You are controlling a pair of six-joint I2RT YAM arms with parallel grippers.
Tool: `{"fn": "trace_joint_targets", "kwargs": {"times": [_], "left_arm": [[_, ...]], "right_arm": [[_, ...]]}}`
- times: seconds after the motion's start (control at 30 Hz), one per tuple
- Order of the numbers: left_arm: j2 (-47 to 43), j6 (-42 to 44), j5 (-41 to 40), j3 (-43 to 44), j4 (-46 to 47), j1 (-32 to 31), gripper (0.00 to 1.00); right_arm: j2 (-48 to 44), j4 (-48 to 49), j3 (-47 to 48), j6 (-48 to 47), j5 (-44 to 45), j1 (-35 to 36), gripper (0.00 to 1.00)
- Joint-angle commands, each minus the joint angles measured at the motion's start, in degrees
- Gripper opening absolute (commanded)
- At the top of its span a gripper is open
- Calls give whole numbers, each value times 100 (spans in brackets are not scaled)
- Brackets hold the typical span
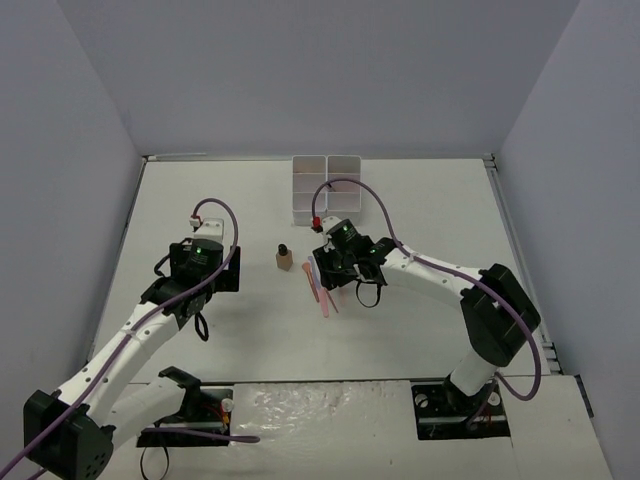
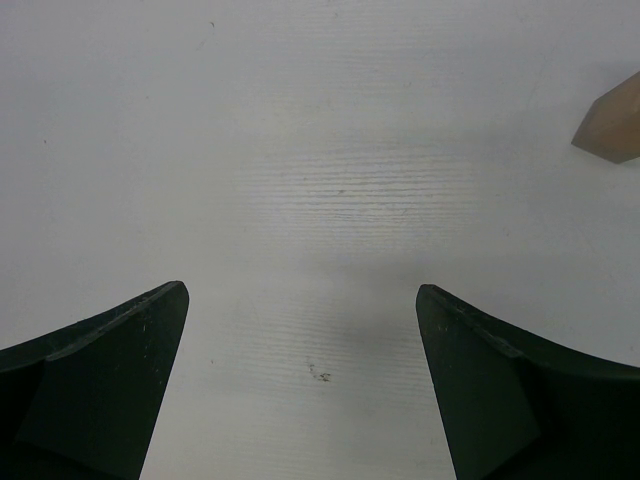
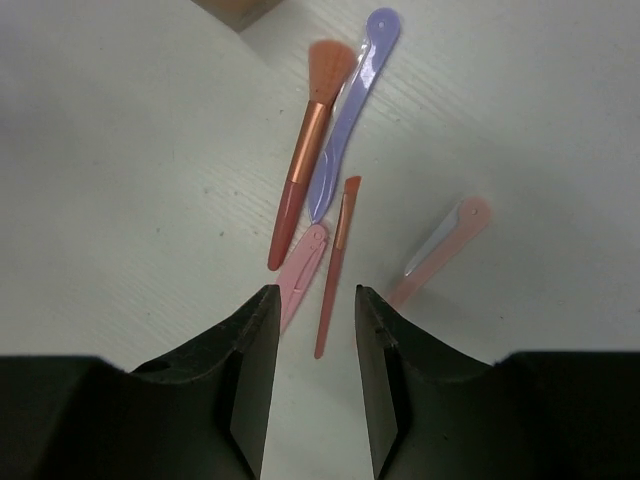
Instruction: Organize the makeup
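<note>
Makeup sticks: a loose cluster of thin sticks (image 1: 322, 290) lies flat on the white worktop (image 1: 440, 200), under the right tool (image 3: 315, 292) and just right of the square tan bottle with a black cap (image 1: 284, 258).
Brush: a coral-bristled brush with a copper collar and dark red handle (image 3: 305, 150) lies alongside a lilac plastic spatula stick (image 3: 350, 100), the two touching along their length.
Coral stick: a thin coral stick with an angled tip (image 3: 338, 250) lies on the worktop, its near end running into the gap between the right tool's fingers.
Pale stick: a pale pink flat stick (image 3: 300, 275) sits just left of the coral one, its near end hidden behind a finger.
Outlier: a pink stick with a pale blade (image 3: 445, 238) lies apart on the right.
Bottle: stands upright on the worktop between the two arms.
Box: a white gridded compartment box (image 1: 326, 185) sits at the far side, well apart from the sticks.
Right tool: its fingers are a narrow gap apart, wider than the coral stick, and grip nothing.
Left tool: the left tool (image 2: 300, 290) is spread wide and holds nothing, over bare worktop just left of the bottle.
</note>
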Motion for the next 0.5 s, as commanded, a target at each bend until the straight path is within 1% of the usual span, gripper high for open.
{"fn": "trace_joint_targets", "kwargs": {"times": [0.0, 0.17, 0.47], "left_arm": [[-67, 22, -106, 194, 193, 43, 97], [-111, 14, -168, 194, 157, 43, 97], [-121, 22, -159, 194, 149, 43, 97]], "right_arm": [[228, -48, 9, 524, 381, 71, 27], [498, -58, 37, 639, 487, 189, 22], [771, -94, 72, 727, 627, 336, 21]]}}
